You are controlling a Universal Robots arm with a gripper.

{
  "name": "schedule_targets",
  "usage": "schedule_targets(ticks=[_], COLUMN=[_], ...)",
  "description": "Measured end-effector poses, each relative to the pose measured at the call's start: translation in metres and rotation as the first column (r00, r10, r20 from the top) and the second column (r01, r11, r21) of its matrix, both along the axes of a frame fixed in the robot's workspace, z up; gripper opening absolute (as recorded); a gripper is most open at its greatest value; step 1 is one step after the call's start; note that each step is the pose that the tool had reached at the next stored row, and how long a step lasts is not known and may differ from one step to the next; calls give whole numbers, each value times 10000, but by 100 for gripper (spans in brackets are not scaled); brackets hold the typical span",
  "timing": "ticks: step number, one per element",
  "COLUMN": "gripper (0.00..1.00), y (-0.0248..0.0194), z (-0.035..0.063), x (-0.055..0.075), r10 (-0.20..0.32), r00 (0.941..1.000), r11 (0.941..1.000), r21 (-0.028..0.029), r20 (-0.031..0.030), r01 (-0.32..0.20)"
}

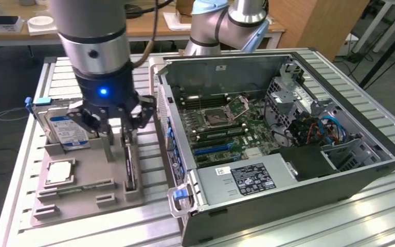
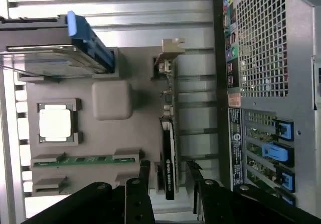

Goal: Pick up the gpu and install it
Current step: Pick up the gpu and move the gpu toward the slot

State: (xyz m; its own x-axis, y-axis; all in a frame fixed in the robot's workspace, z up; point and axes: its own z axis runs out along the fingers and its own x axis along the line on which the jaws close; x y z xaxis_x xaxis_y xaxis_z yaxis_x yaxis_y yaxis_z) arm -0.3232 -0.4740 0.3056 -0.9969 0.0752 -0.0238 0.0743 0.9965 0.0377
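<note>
The gpu (image 1: 129, 172) is a thin black card standing on its long edge in a slot of the grey holder tray (image 1: 81, 203). It sits beside the open computer case (image 1: 362, 180). My gripper (image 1: 115, 122) hangs directly above the gpu's far end, fingers spread. In the wrist view the gpu (image 2: 168, 153) runs lengthwise with its pale metal bracket (image 2: 169, 50) at the far end. My gripper (image 2: 169, 170) is open and straddles the card. One black finger (image 2: 144, 171) stands on each side with a small gap, so nothing is gripped.
The holder tray also carries a silver hard drive (image 1: 67, 129) with a blue-white label, a square processor chip (image 1: 59, 172) and a green memory stick (image 1: 74, 189). The case's motherboard (image 1: 228, 128) lies exposed, with blue slot latches (image 2: 276, 151) on its rear panel. A slatted metal table (image 1: 335, 226) lies beneath.
</note>
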Motion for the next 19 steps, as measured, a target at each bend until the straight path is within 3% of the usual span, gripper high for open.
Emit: schedule_targets(ticks=[3, 10, 19], gripper=[42, 42, 42], y=[-17, -108, -135], z=[-57, -183, -346], x=[99, 107, 55], r10=[0, 2, 1], r00=[10000, 10000, 10000], r11=[10000, 10000, 10000], r21=[2, 0, -3], r20=[1, 0, 0], r01=[0, -2, -1])
